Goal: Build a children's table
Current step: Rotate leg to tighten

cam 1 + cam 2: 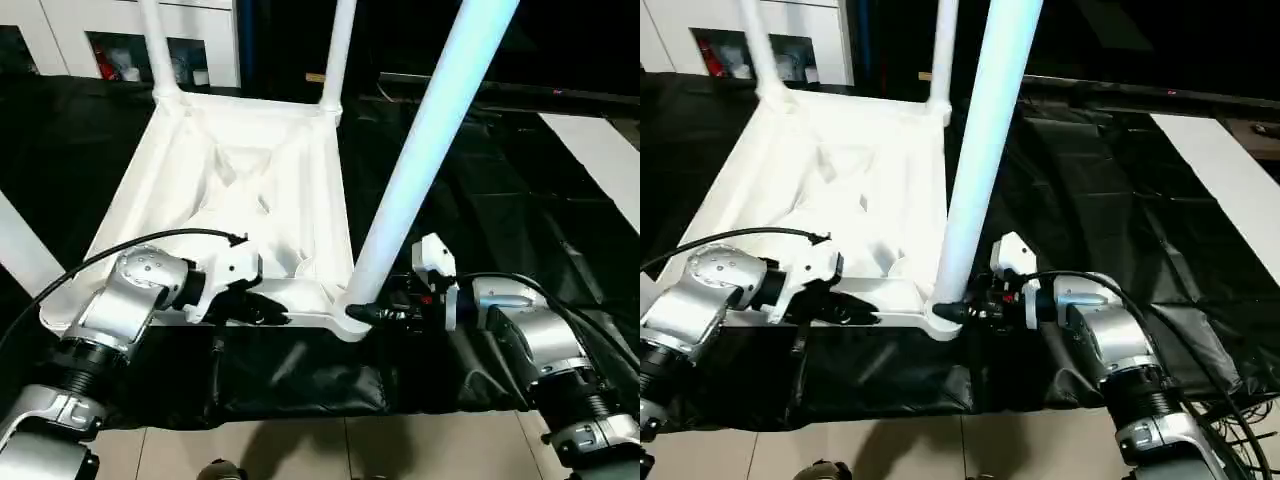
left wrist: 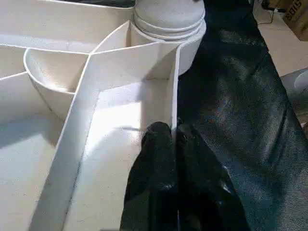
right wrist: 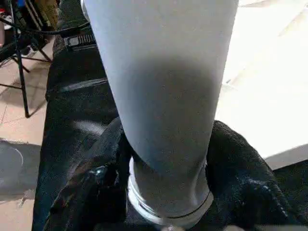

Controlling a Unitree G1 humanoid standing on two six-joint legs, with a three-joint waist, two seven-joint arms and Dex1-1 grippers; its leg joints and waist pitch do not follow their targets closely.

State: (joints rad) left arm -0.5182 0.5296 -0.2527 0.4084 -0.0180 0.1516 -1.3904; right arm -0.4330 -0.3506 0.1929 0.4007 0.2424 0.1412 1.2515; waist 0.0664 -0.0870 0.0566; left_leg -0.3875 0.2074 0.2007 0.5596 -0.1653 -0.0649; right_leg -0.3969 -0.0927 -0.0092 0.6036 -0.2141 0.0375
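Observation:
The white tabletop [image 1: 240, 170] lies upside down on black cloth, ribbed underside up. Two legs [image 1: 158, 45] [image 1: 338, 50] stand in its far corner sockets. A third leg [image 1: 420, 150] stands in the near right socket. My left gripper [image 1: 268, 310] is shut on the thin wall of the tabletop's near rim, which sits between its black fingers [image 2: 156, 154]. My right gripper [image 1: 372, 313] is at the foot of the near right leg, just above the socket. Its fingers [image 3: 96, 183] press on both sides of the tube. Another white tube [image 1: 25, 245] slants at the left edge.
Black cloth [image 1: 500, 200] covers the work surface and hangs over its near edge, with tiled floor [image 1: 400, 450] below. A white cabinet with glass doors [image 1: 100, 40] stands behind at the left. A white panel [image 1: 600, 150] lies at the far right.

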